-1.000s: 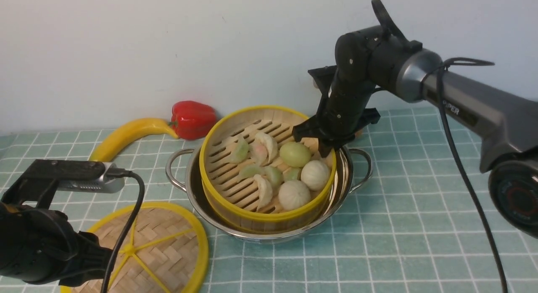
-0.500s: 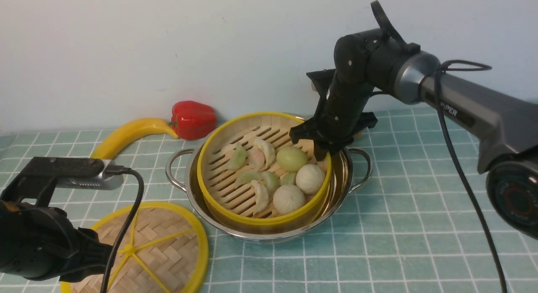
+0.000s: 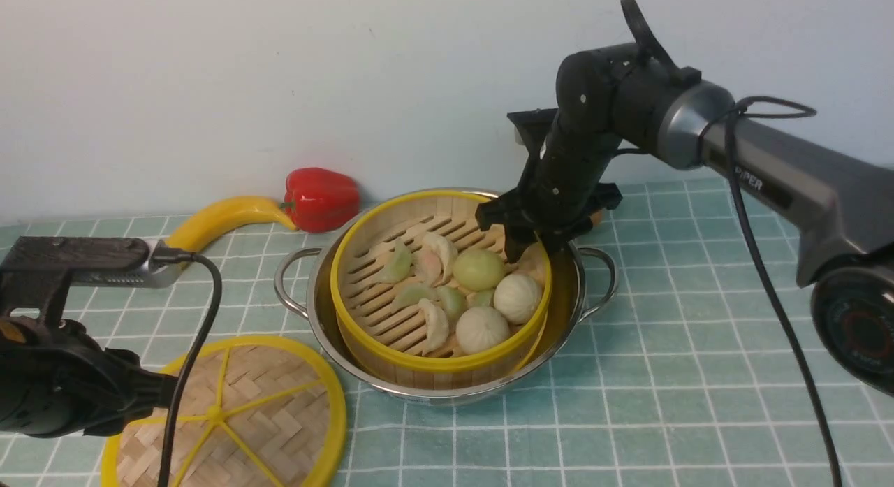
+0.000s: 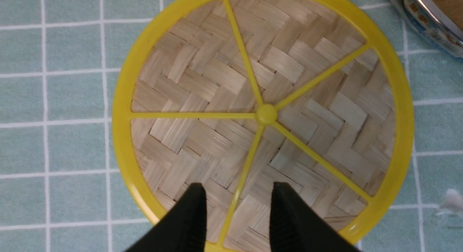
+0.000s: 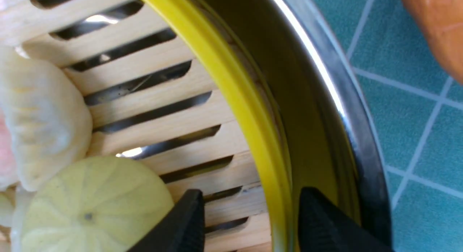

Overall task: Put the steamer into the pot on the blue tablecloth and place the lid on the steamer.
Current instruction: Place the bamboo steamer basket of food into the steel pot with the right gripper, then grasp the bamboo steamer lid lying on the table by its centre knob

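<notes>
"Is the steamer (image 3: pixel 438 363) in yet?"

"Yes, it's down inside the pot (image 3: pixel 447 395) on the blue tablecloth (image 3: pixel 663 375). The right gripper (image 5: pixel 249 197) straddles its rim at the pot's far right, jaws parted and, I'd say, not pinching."

"And the lid (image 4: pixel 296 64)?"

"It's flat on the cloth, just beside the pot's near left. The left gripper (image 4: pixel 237 188) hangs directly over it, jaws narrowly apart across one spoke, by the edge farthest from the pot. That arm's nearer. It sits low, wrist aimed down."
</notes>
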You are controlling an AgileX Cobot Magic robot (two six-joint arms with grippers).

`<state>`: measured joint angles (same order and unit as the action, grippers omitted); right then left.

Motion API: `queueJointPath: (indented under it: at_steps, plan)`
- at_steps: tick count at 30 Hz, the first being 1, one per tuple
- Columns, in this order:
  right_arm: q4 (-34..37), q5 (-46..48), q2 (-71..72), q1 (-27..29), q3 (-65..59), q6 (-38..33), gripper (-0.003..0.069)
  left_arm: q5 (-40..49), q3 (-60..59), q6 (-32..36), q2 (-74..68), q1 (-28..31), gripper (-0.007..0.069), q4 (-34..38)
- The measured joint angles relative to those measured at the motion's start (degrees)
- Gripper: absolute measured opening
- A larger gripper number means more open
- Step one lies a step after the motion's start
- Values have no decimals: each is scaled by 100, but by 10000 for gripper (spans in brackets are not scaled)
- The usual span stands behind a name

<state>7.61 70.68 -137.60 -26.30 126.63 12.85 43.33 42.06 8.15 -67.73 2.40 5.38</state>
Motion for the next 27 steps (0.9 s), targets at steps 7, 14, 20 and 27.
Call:
queueJointPath:
  at_steps: [7,14,20,27]
  plan:
    - [-458,-6,297,0,6,0,363,-95,0,-12,-370,0,243,0]
    - [-485,3,854,0,1,-24,363,-384,4,-14,-840,0,243,0]
    - [-496,-10,2109,0,1,-134,363,-714,4,-18,-1238,0,243,216]
    - [-504,-26,3609,0,1,-366,363,-928,4,-4,-1503,-4,243,671]
